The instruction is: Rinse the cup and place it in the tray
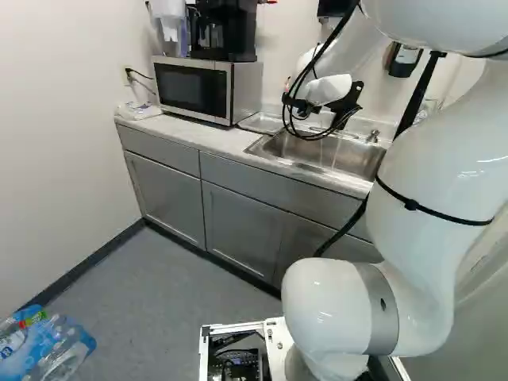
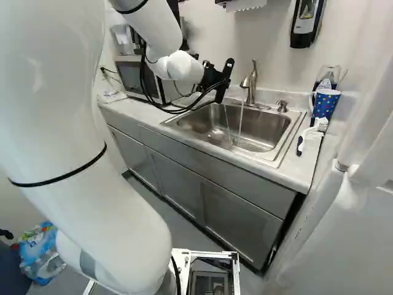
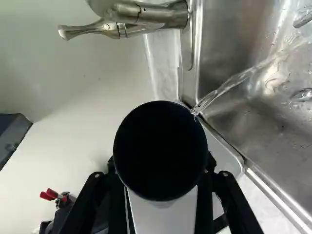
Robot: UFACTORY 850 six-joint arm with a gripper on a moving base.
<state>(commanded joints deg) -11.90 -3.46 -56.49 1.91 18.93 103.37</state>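
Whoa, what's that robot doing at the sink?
The robot arm is holding a dark cup in its gripper. The cup is tipped, and water is running off its rim into the sink. The tap is on too. It looks like the robot is rinsing the cup, which is still up in the air, not set down.

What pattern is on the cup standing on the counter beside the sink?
Blue cup with small dots, clearest in the right base view.
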